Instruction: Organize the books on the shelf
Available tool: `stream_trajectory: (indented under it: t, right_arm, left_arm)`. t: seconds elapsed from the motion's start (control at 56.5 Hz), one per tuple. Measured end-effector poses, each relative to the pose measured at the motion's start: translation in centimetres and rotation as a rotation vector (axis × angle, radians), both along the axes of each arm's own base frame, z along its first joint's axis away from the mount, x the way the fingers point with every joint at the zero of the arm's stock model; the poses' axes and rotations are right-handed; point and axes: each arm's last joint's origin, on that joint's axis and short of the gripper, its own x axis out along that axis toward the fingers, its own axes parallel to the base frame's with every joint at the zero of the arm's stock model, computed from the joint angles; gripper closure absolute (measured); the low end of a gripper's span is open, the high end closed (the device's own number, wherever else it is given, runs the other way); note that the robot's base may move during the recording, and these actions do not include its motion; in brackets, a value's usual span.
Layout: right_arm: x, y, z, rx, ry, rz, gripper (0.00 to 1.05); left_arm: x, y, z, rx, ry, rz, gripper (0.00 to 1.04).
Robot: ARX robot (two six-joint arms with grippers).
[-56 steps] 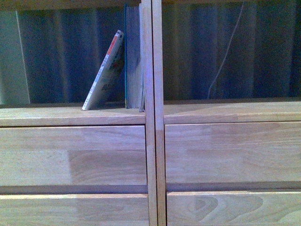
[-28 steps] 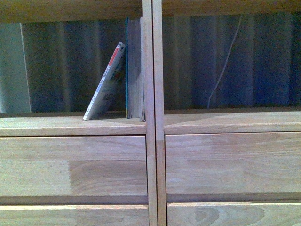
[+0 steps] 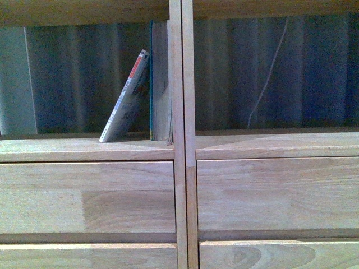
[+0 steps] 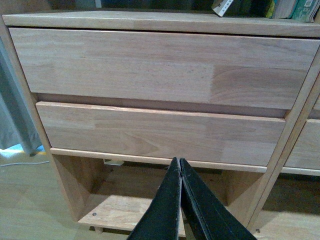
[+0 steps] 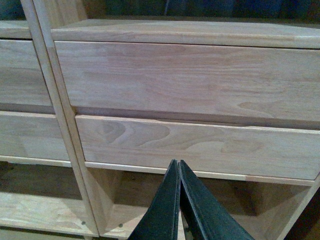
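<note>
In the front view the light-wood shelf [image 3: 84, 148] fills the picture, split by a double post [image 3: 182, 112]. In its left bay a thin pale book [image 3: 127, 101] with a white, red-marked spine leans rightward against a thicker teal book [image 3: 159, 84] that stands upright against the post. Neither arm shows in that view. My left gripper [image 4: 179, 161] is shut and empty, low before the left column's plank fronts [image 4: 160, 65]; the thin book's lower corner [image 4: 222, 7] peeks in above. My right gripper [image 5: 178, 163] is shut and empty, low before the right column's fronts [image 5: 190, 80].
The right bay holds only a thin pale cord [image 3: 269, 73] hanging in front of a dark ribbed backdrop. Open lower compartments [image 4: 125, 205] lie under the plank fronts. A grey curtain [image 4: 12, 120] and pale floor sit left of the unit.
Between one second and half a second ago the front view shifted, so the shelf sat lower in the picture. Since then nothing has moved; the books stand as before.
</note>
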Motion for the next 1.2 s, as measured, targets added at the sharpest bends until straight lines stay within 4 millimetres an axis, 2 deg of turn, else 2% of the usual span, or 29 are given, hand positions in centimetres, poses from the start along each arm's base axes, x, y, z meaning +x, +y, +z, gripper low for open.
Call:
stream_trajectory:
  t: [0.354,0.478,0.743,1.009,1.204]
  right_arm:
    - [0.0,0.0,-1.6,0.0,-0.003,0.0,1.02]
    - [0.0,0.0,-1.9,0.0,-0.005,0.0,1.02]
    - [-0.1,0.0,-3.1,0.0,-0.008,0.0,1.02]
    - [-0.1,0.0,-3.0,0.001,-0.016,0.0,1.02]
    - [-0.1,0.0,-3.0,0.0,-0.017,0.0,0.7]
  left_arm:
    - [0.0,0.0,-0.9,0.0,-0.003,0.0,1.02]
    - [0.0,0.0,-2.0,0.0,-0.003,0.0,1.02]
    - [0.0,0.0,-1.9,0.0,-0.008,0.0,1.02]
    - [-0.1,0.0,-1.9,0.001,-0.009,0.0,1.02]
    - [-0.1,0.0,-1.9,0.0,-0.009,0.0,0.68]
